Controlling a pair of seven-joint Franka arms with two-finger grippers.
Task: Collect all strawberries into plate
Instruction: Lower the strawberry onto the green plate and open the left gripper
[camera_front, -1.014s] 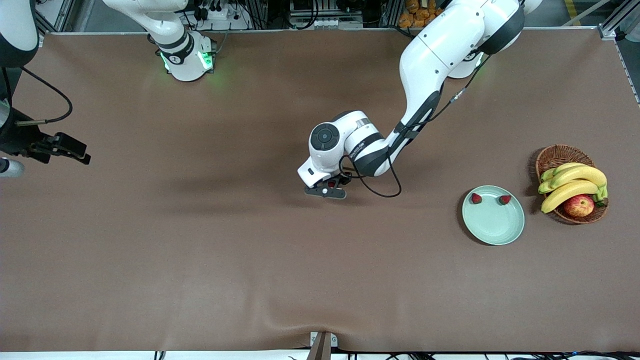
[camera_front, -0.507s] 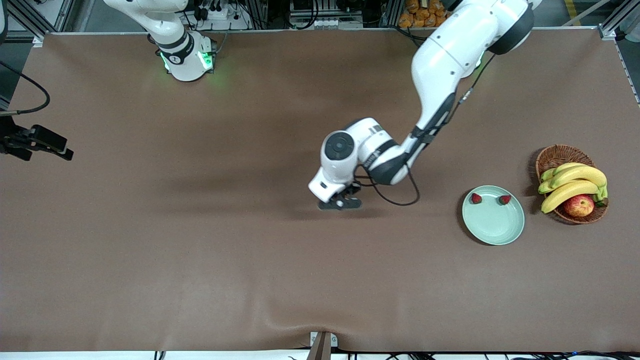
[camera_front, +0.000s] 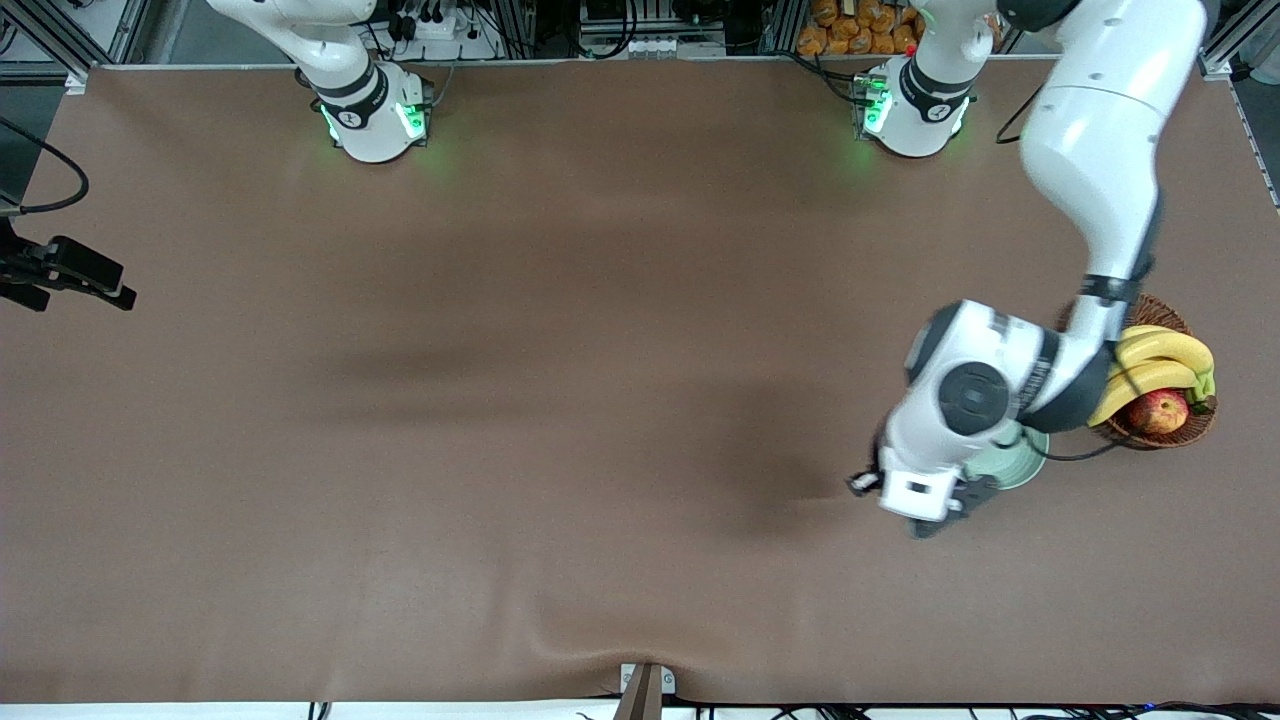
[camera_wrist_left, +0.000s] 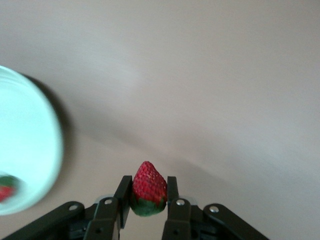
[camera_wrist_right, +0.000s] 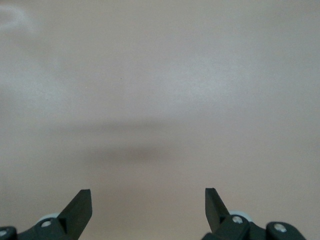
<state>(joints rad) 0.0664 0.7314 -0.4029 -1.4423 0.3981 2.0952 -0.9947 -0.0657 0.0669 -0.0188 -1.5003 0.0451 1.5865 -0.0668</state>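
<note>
Item 1, left gripper: I read it as clamped on one strawberry, tip outward, green top down between the two fingers. In the front view the wrist housing covers the gripper almost entirely; only dark bits show under it, above the plate's edge nearest the camera.

Item 2, plate: pale mint dish, mostly hidden under the left arm in the front view; only a sliver of rim shows at about 3 o'clock from the wrist. The left wrist view cuts it off at the frame edge, blurred.

Item 3, second strawberry: in the plate, blurred and partly cut off. I cannot find a third berry in any view.

Item 4, right gripper: fingers spread wide, nothing between them, over bare brown table. The front view shows only a dark part of it at the 9 o'clock edge; this arm waits.

Item 5, wicker basket: at 3 o'clock from the plate, holding bananas and an apple, partly covered by the left forearm.
</note>
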